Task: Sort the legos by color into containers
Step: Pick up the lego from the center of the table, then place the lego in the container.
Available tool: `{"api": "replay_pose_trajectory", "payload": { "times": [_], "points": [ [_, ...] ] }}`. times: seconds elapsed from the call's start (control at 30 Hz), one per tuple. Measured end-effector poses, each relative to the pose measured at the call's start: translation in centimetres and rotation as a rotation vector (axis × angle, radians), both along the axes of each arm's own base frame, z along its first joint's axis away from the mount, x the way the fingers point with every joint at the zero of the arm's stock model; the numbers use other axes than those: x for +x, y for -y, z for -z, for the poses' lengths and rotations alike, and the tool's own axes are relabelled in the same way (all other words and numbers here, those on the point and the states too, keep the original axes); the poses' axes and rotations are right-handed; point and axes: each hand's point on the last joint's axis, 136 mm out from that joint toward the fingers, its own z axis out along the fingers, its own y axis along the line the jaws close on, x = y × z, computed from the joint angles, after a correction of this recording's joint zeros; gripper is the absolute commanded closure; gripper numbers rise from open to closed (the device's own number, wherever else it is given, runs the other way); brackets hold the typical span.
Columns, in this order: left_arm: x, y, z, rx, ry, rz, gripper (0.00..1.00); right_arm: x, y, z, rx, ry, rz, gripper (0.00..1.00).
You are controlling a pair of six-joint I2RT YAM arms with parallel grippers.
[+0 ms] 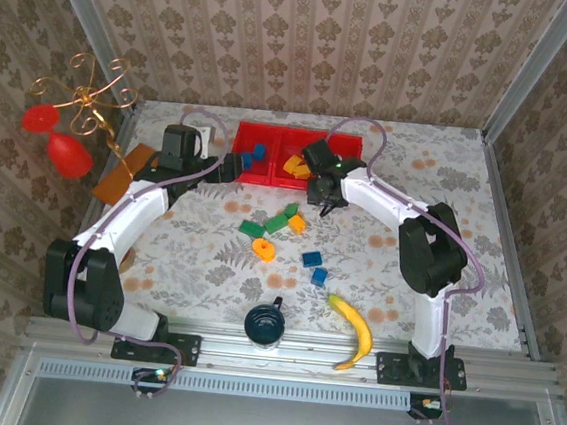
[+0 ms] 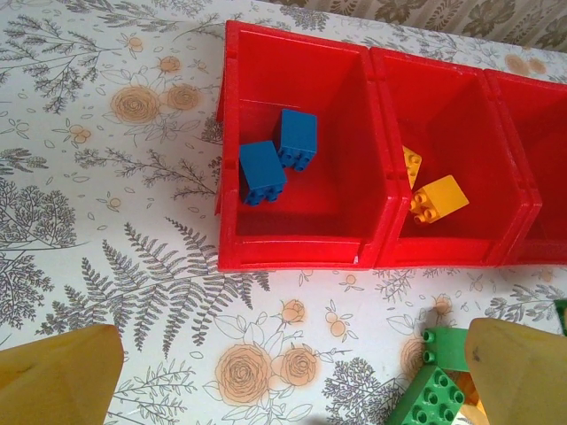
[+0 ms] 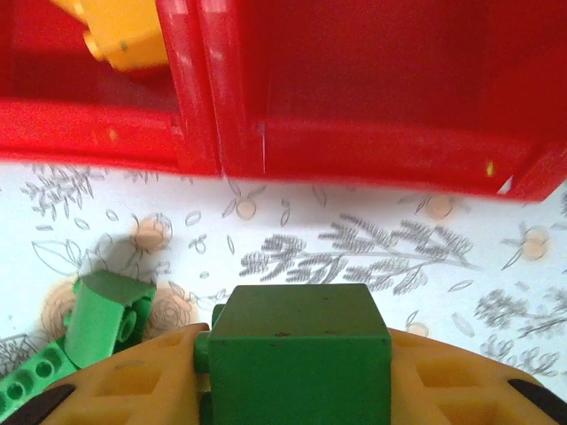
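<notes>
In front of the red tray [image 3: 372,155], the right claw [image 3: 297,385] clenches a green lego [image 3: 297,336].

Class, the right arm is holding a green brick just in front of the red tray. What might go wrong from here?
1. The green brick in the right end effector sits near a divider of the red tray. Released early, it may land with the orange-yellow bricks or on the table.
2. Carried low, it might strike the tray's near wall and shove the tray.
3. The open left end effector hovers nearby, so the arms might clash.
</notes>
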Motion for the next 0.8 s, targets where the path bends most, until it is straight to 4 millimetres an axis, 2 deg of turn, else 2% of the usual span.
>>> {"api": "replay_pose_trajectory", "payload": {
  "times": [0.23, 0.33, 0.43, 0.63, 0.8],
  "points": [
    [0.0, -0.1, 0.0, 0.004, 0.001, -0.005, 0.00, 4.5, 1.2, -5.0, -0.008, 0.136, 0.026, 0.74],
    [0.0, -0.1, 0.0, 0.006, 0.001, -0.007, 0.00, 6.4, 1.9, -6.1, -0.014, 0.173, 0.041, 0.74],
    [0.0, -0.2, 0.1, 0.006, -0.001, -0.008, 0.00, 8.0, 2.6, -6.0, -0.023, 0.184, 0.056, 0.73],
    [-0.2, -0.2, 0.6, 0.009, -0.010, -0.008, 0.00, 10.1, 3.5, -4.0, -0.057, 0.161, 0.068, 0.73],
    [-0.2, -0.2, 0.6, 0.009, -0.010, -0.008, 0.00, 11.0, 3.8, -3.5, -0.070, 0.156, 0.070, 0.63]
  ]
}}
